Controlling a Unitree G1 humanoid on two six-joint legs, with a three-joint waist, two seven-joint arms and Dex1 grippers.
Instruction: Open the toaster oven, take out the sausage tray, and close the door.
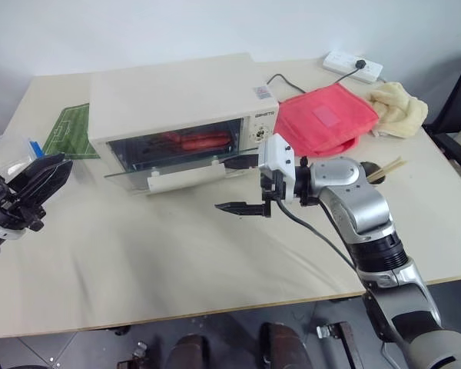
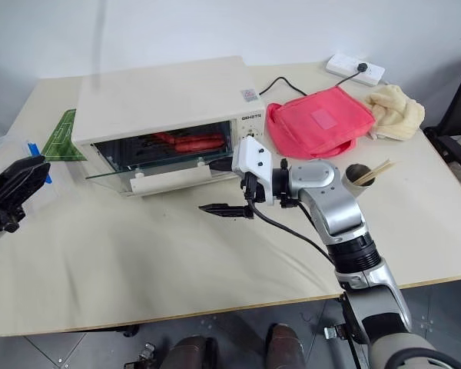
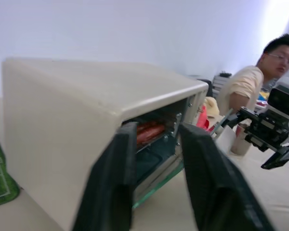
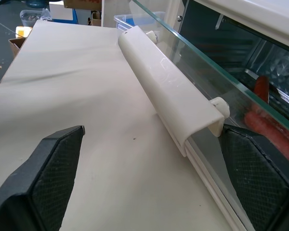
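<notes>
Door [image 1: 186, 174] hangs open, just beside open right end effector [image 1: 240, 184].

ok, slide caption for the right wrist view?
Open right gripper by the handle of the lowered glass door; sausages visible inside.

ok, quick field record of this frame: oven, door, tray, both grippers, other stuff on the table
toaster oven: on the table, cream-white
door: partly open, glass tilted outward, handle bar at front
sausage tray: inside the oven, red sausages on it
right gripper: open, by the door handle's right end, holding nothing
left gripper: left of the oven, apart from it, empty
other: red pouch, power strip, beige cloth
</notes>
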